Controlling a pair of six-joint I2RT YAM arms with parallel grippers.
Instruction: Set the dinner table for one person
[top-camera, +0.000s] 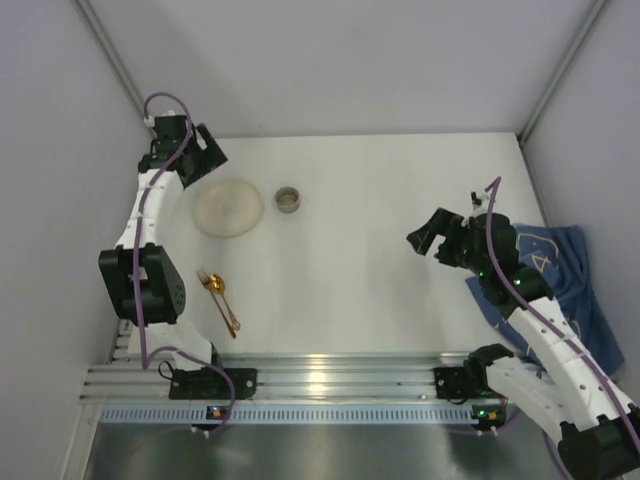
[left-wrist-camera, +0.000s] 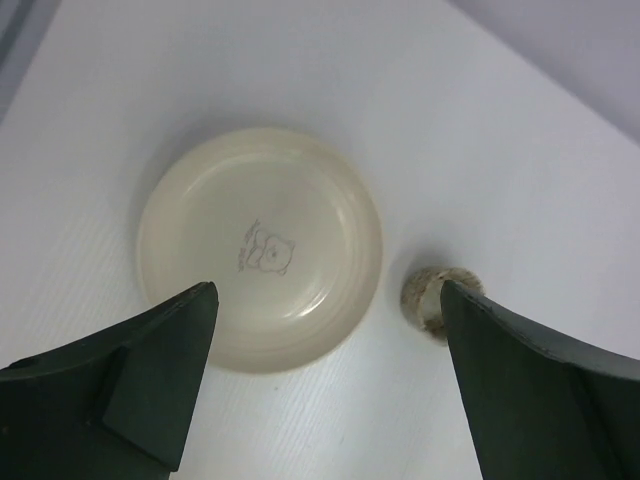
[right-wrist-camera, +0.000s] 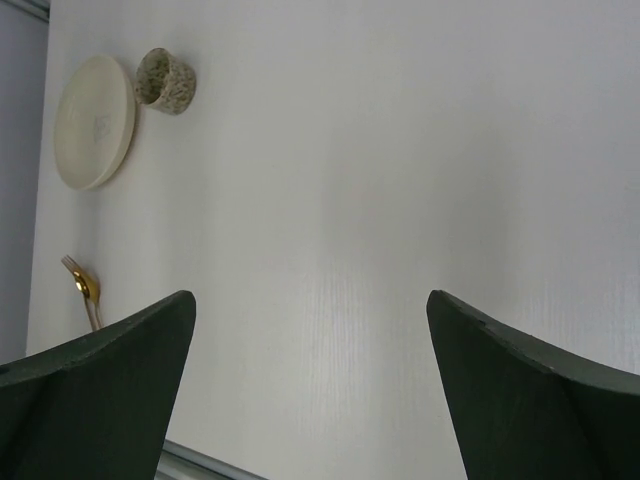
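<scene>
The white dinner table (top-camera: 370, 270) holds a cream plate (top-camera: 229, 207) at the back left with a small speckled cup (top-camera: 288, 200) just right of it. A gold spoon and fork (top-camera: 218, 300) lie together near the front left. My left gripper (top-camera: 208, 155) is open and empty, hovering behind the plate. In the left wrist view the plate (left-wrist-camera: 260, 245) and cup (left-wrist-camera: 432, 300) sit ahead of the open left gripper (left-wrist-camera: 325, 310). My right gripper (top-camera: 428, 232) is open and empty above the bare table at the right. In the right wrist view the right gripper (right-wrist-camera: 310, 310) faces the far plate (right-wrist-camera: 95, 120), cup (right-wrist-camera: 165, 80) and spoon (right-wrist-camera: 88, 290).
A crumpled blue placemat (top-camera: 565, 270) with white drawings lies at the table's right edge, partly under my right arm. Grey walls close in the back and sides. An aluminium rail (top-camera: 320, 380) runs along the near edge.
</scene>
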